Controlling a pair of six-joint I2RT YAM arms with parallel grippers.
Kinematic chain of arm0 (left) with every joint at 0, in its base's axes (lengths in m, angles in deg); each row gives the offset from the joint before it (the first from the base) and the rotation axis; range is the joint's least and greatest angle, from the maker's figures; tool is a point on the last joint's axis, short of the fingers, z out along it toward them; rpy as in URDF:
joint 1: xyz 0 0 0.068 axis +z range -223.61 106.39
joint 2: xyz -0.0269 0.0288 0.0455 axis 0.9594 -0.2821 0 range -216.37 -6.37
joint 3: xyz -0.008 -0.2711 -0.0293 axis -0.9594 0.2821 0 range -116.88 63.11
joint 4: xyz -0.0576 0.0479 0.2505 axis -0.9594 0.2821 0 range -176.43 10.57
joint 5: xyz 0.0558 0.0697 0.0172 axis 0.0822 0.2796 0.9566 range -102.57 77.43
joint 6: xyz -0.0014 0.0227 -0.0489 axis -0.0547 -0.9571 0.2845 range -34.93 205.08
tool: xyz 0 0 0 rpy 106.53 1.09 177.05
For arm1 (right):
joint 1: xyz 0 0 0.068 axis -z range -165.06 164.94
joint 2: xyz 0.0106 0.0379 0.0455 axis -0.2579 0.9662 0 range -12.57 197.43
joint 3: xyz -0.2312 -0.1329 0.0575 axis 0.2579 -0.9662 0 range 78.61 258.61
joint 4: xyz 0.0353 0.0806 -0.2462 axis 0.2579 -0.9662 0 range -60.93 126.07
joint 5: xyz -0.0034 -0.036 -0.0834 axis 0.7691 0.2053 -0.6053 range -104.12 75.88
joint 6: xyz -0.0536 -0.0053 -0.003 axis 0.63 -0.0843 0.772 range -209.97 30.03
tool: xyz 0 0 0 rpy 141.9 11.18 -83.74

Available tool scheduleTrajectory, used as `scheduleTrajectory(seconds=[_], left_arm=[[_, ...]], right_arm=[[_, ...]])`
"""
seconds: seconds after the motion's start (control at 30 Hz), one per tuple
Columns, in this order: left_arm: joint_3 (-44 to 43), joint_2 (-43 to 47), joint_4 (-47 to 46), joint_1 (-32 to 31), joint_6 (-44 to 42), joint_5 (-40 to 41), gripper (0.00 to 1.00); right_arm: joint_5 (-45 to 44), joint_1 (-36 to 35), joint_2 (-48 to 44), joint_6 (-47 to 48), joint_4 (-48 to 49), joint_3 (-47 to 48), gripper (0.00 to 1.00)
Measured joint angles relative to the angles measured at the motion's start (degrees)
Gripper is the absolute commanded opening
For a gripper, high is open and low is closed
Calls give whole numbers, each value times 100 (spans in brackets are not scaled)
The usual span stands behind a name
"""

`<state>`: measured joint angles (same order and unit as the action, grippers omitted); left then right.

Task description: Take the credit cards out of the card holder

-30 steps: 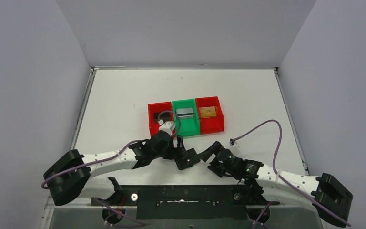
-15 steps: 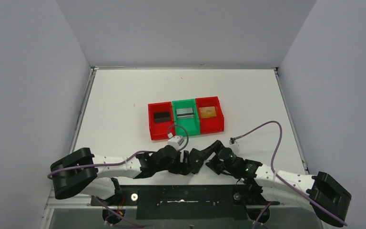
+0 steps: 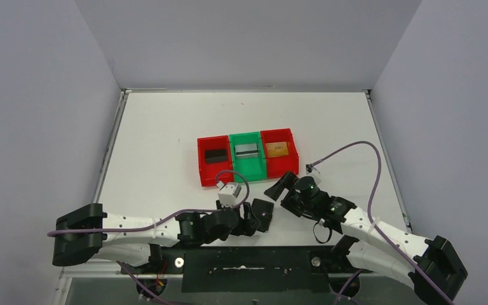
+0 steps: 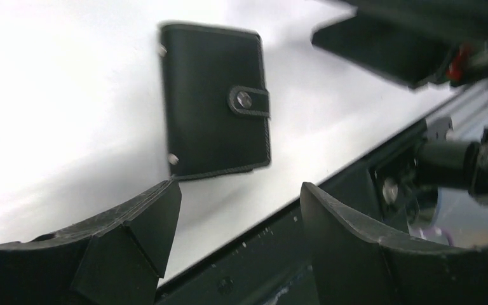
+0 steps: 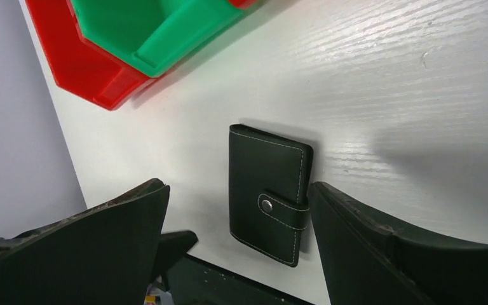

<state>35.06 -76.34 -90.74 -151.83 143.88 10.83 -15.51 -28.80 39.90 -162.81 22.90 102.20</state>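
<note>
The card holder (image 3: pixel 264 215) is a black bifold wallet, lying shut on the table near the front edge with its snap tab closed. It shows in the left wrist view (image 4: pixel 215 108) and the right wrist view (image 5: pixel 268 190). My left gripper (image 3: pixel 250 222) is open and empty just left of it, its fingertips (image 4: pixel 159 210) short of the wallet. My right gripper (image 3: pixel 278 189) is open and empty, hovering just behind and right of it. The black card (image 3: pixel 215 155), the silver-grey card (image 3: pixel 246 150) and the gold card (image 3: pixel 277 149) each lie in a bin.
A row of red (image 3: pixel 214 162), green (image 3: pixel 250 166) and red (image 3: pixel 286 162) bins stands mid-table, also seen in the right wrist view (image 5: pixel 121 38). The black base rail (image 3: pixel 248 260) runs along the table's near edge, close to the wallet.
The wallet, earlier between both grippers, now lies alone and shut on the table. My right gripper has risen a little, still close to the wallet. My left arm has pulled toward the near edge.
</note>
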Motion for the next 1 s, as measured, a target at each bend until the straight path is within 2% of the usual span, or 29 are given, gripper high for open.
scheduleTrajectory(seconds=[0.13,0.23,0.33,0.53,0.73,0.87,1.0], left_arm=[[-26,140,214,365,55,210,69],[-7,140,247,1032,55,-133,68],[114,140,96,1320,57,-387,68],[422,-11,-321,1320,70,-1036,66],[632,-118,-625,1145,216,-1250,65],[726,-66,-684,1113,254,-1294,63],[734,131,-658,1102,378,-1204,54]], right_arm=[[136,-57,81,229,4,-7,80],[245,-61,439,240,70,-114,77],[350,-85,828,306,160,-122,73],[671,-201,1585,627,566,170,68],[831,-540,2544,1248,369,1215,68],[391,-782,2726,1528,-289,1987,72],[-372,-990,2621,1344,-1023,2251,69]])
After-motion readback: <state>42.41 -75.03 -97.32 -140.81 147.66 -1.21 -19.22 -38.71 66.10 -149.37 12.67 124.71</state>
